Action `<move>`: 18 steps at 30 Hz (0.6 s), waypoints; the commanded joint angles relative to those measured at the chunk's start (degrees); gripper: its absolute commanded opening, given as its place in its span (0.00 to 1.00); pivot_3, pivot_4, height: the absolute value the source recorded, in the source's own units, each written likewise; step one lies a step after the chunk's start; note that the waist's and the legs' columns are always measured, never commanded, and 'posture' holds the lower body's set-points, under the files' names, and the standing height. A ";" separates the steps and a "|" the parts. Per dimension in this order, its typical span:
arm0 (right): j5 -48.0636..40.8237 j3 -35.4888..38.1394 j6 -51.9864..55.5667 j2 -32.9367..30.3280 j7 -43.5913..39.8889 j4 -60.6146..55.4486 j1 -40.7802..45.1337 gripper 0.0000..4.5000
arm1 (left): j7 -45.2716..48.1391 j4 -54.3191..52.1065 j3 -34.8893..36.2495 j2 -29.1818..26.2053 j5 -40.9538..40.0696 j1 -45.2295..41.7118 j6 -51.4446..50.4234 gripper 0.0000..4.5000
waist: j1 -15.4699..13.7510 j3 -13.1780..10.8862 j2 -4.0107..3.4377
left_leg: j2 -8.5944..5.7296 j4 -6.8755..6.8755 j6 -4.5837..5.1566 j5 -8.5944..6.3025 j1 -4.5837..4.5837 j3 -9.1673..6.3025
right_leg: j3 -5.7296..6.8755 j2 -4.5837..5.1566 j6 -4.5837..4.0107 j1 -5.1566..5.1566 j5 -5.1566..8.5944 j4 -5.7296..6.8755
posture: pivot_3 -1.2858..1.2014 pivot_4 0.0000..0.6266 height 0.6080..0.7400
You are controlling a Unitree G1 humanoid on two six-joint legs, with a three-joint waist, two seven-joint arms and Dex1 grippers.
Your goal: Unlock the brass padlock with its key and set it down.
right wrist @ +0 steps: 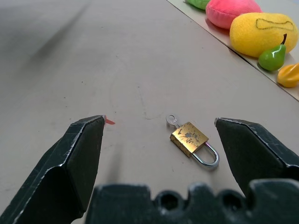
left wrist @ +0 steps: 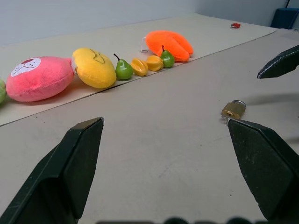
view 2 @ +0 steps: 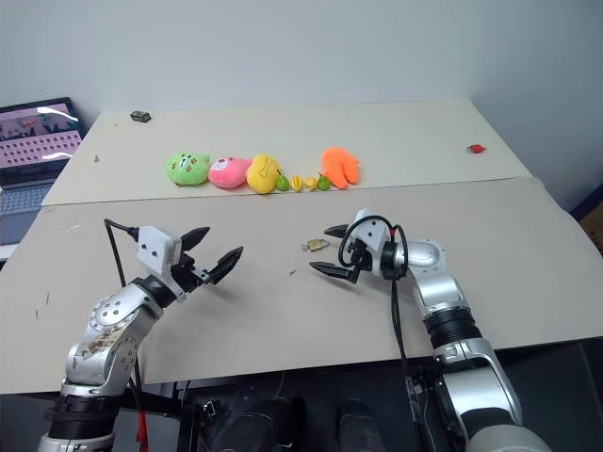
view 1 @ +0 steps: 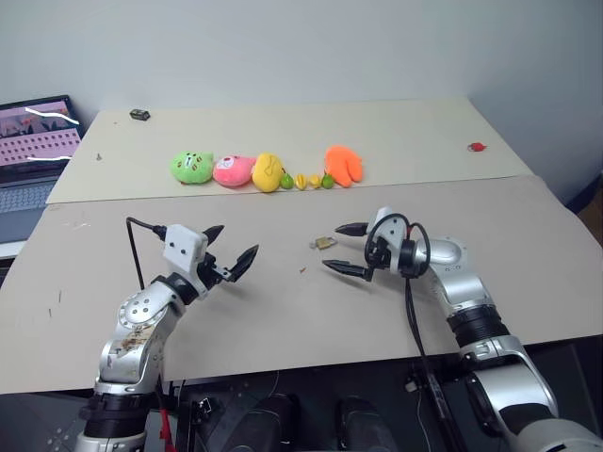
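Note:
The brass padlock (right wrist: 189, 138) lies flat on the near tan board, its silver shackle looking closed. The key (right wrist: 173, 121) shows as a tiny silver loop at the padlock's base; I cannot tell whether it is inserted. My right gripper (view 1: 334, 248) is open and hovers just right of the padlock (view 1: 324, 243), fingers pointing left, the padlock lying on the board between and just ahead of its tips. My left gripper (view 1: 238, 240) is open and empty, well to the padlock's left and pointing toward it. The left wrist view shows the padlock (left wrist: 233, 110) by its right finger.
A row of plush toys (view 1: 268, 171) in green, pink, yellow and orange, with small toy fruits, lies on the far board. A laptop (view 1: 33, 155) stands at the far left. A small black object (view 1: 140, 114) and a small red object (view 1: 477, 147) sit near the far edges.

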State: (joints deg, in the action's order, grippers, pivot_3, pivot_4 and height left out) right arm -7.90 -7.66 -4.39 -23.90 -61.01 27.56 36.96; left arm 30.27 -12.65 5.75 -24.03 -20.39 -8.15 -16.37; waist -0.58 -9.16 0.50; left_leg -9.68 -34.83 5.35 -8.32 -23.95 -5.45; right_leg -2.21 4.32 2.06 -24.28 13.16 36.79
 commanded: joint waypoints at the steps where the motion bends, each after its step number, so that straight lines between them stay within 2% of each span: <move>1: 0.05 0.74 -1.83 -0.79 -0.39 -0.37 1.34 0.99 | 2.47 -0.59 0.77 -1.25 -0.67 -0.39 1.61 1.00 | 0.01 0.00 0.00 | 0.00 0.00 0.00 0.00 0.00 0.00 | 0.00 0.00 0.00 0.00 0.00 0.00 | 0.52 0.24 1.00; 13: 0.53 0.41 -4.23 -2.60 -2.63 2.22 2.34 0.99 | 9.99 3.42 1.26 -3.94 -1.31 -0.78 3.63 1.00 | 0.03 0.00 0.00 | 0.00 0.01 0.00 0.00 0.00 0.00 | 0.00 0.00 0.00 -0.01 0.00 -0.01 | 0.52 0.24 1.00; 18: 1.80 -1.08 -6.88 -2.02 -6.45 9.89 5.95 0.99 | 14.98 4.75 -2.50 -5.26 1.12 -1.98 6.57 1.00 | 0.10 0.00 0.00 | 0.00 0.01 0.00 0.00 0.00 0.00 | 0.00 0.01 0.00 -0.01 0.00 -0.02 | 0.52 0.24 1.00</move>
State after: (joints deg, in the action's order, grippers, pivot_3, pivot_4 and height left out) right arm -6.20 -8.68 -9.09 -25.97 -66.15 36.11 40.53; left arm 43.24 -7.64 4.66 -28.56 -20.20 -8.76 -12.34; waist -0.48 -9.16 0.50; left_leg -9.68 -34.83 5.35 -8.32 -23.95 -5.44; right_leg -2.21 4.33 2.05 -24.28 13.16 36.77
